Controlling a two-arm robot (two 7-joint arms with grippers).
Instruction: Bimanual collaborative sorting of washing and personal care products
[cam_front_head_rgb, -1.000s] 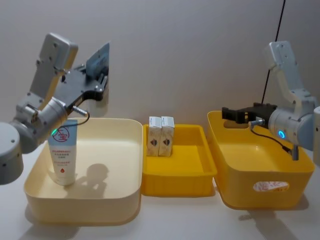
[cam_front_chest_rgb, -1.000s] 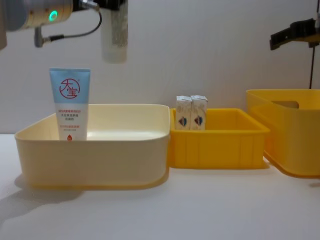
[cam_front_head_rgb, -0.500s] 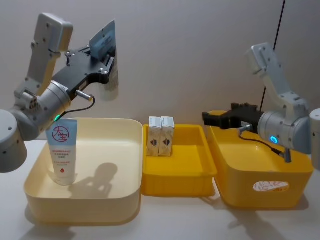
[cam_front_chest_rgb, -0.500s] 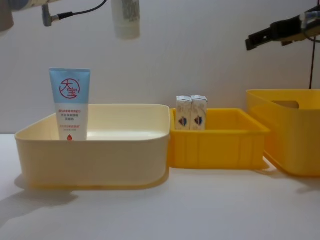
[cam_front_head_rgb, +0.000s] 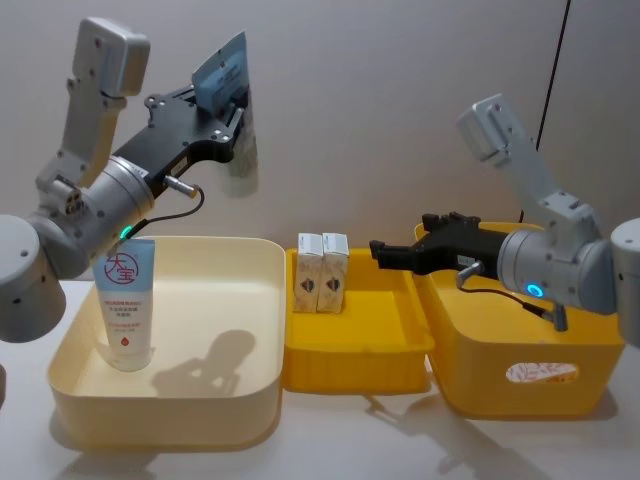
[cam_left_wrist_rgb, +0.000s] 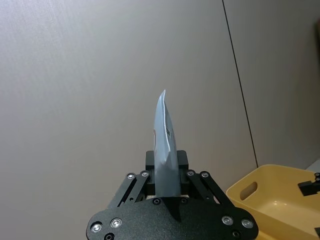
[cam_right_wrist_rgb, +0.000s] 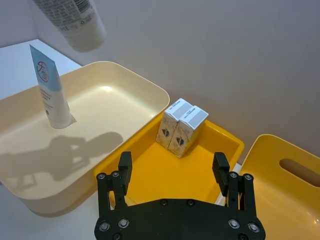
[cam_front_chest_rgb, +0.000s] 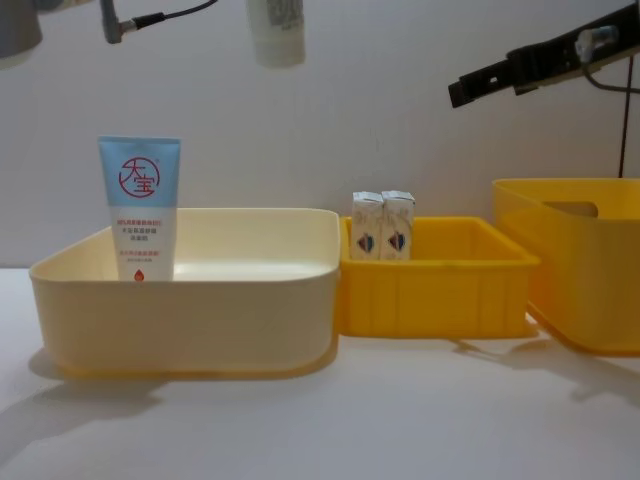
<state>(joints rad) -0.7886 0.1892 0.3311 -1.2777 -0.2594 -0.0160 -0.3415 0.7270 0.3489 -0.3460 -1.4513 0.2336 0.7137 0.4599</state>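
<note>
Before a grey wall (cam_front_head_rgb: 400, 100), the left tool (cam_front_head_rgb: 228, 118) pinched a slim tube (cam_front_head_rgb: 240, 165) high over the cream bin (cam_front_head_rgb: 268, 300), and the right tool (cam_front_head_rgb: 380, 249) hung spread over the yellow tray (cam_front_head_rgb: 350, 370).

Dim, uneven light comes from above. The raised left claw (cam_front_head_rgb: 232, 112) and its tube (cam_front_head_rgb: 222, 78) cast a soft shadow on the cream bin's (cam_front_head_rgb: 160, 425) floor; fainter shadows lie on the white table (cam_front_chest_rgb: 400, 420) beside the yellow bins (cam_front_chest_rgb: 435, 290)
</note>
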